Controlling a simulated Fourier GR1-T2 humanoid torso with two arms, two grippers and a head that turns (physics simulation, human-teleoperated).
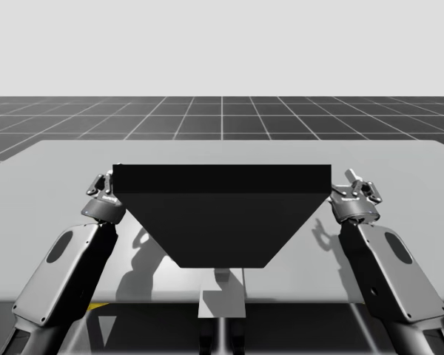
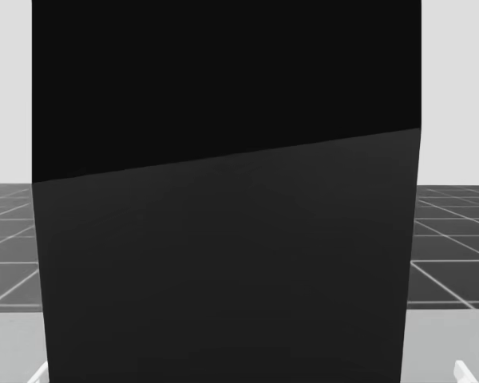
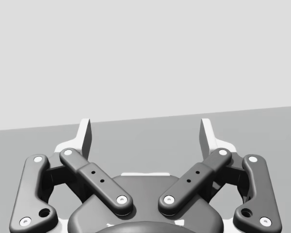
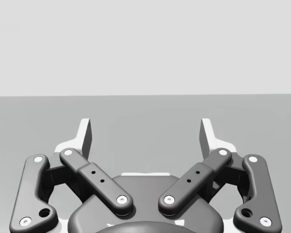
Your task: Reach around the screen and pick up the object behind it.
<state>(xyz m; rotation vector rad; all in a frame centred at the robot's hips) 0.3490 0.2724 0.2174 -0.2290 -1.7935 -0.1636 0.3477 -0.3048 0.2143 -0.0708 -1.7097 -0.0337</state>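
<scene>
Screen (image 1: 222, 214): black, matt, smooth. Counter (image 1: 399, 159): plain grey, smooth, matt. Left claw (image 3: 145, 136), right claw (image 4: 145, 136): dark matt plastic-looking links, bright metal-looking rivets, pale smooth fingers (image 3: 85, 138). Arm shells (image 1: 66, 270): grey, smooth, faint sheen. Floor (image 1: 59, 126): dark, matt, gridded.

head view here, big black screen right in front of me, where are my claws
Observer: In the high view, your left claw is beside the left end of the screen and your right claw is beside its right end.
Operator: holding anything
Observer: No. The left wrist view shows the left claw's fingers spread apart with nothing between them.
Operator: and the right
Observer: It's open too. In the right wrist view its fingers are apart, with the table surface ahead.
</scene>
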